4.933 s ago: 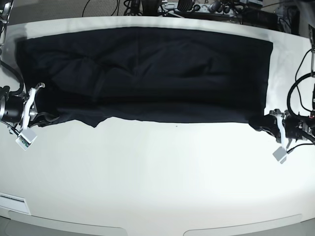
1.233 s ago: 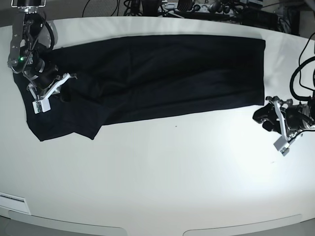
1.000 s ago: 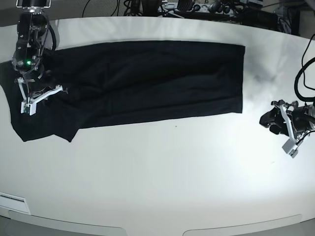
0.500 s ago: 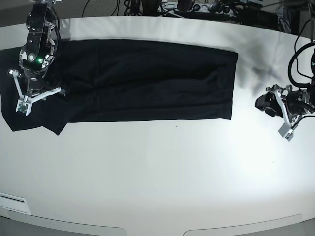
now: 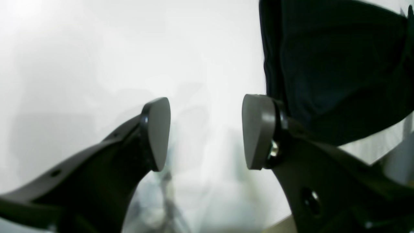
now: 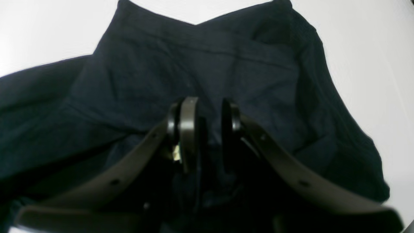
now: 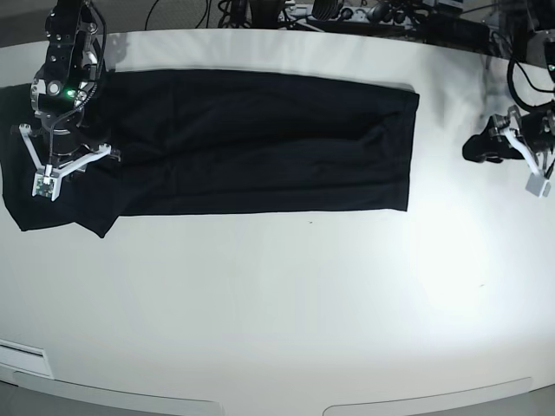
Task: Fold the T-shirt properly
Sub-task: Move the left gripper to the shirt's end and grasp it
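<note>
on the base view's left, the right claw [image 7: 65, 184] hangs over the sleeve end of the t-shirt [image 7: 260, 143], its fingers parted a little; i can't tell whether it touches the cloth. the shirt lies as a long dark band across the far part of the table [image 7: 286, 295], and it has slid leftward over the last few seconds, so its left end now runs out of the base view. that probably costs some squareness, and a tug back toward the middle may be wanted before the next fold. at the right, the left claw is off the cloth, spread wide, and has moved farther up the table.

the right wrist view shows the rumples and overlapping layers by that sleeve, which the base view flattens into plain black. the left wrist view shows bare table between its fingertips.
</note>
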Controlling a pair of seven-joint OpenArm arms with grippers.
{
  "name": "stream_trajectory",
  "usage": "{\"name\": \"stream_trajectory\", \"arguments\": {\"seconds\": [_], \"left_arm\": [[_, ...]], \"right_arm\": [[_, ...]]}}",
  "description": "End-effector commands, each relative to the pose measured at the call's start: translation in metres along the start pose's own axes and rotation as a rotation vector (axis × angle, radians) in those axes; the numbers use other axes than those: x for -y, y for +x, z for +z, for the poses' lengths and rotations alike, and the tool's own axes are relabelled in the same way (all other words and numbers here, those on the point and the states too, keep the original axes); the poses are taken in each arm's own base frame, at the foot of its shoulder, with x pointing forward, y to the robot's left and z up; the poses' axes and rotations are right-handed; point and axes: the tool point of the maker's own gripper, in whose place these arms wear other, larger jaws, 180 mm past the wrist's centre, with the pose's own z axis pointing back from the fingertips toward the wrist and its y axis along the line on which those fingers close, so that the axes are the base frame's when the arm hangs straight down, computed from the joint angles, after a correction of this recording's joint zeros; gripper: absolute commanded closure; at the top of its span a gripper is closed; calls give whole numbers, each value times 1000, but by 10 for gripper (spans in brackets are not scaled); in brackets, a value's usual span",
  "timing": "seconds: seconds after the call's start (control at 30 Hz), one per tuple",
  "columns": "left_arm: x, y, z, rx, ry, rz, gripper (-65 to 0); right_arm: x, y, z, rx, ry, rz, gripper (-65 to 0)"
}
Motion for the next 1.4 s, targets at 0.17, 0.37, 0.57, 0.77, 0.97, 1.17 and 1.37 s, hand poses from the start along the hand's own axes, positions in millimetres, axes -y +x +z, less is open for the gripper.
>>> {"name": "stream_trajectory", "arguments": {"seconds": [0.17, 0.37, 0.57, 0.77, 0.97, 1.17, 1.37], "left_arm": [[17, -9, -14, 53, -60, 62, -373], [25, -24, -34, 63, -67, 139, -373], [29, -35, -47, 55, -56, 185, -373], [43, -51, -65, -23, -71, 160, -373], [57, -67, -85, -70, -75, 163, -373], [80, -79, -100, -75, -133, 217, -373], [100, -92, -110, -72, -182, 268, -373]], "right_arm": [[-8, 12, 3, 40, 59, 3, -155], [-6, 13, 3, 43, 48, 11, -155], [-7, 15, 2, 51, 52, 8, -155], [-7, 15, 2, 53, 52, 8, -155], [-7, 15, 2, 52, 52, 8, -155], [-7, 15, 3, 52, 52, 9, -155], [-8, 16, 3, 55, 62, 24, -155]]}}
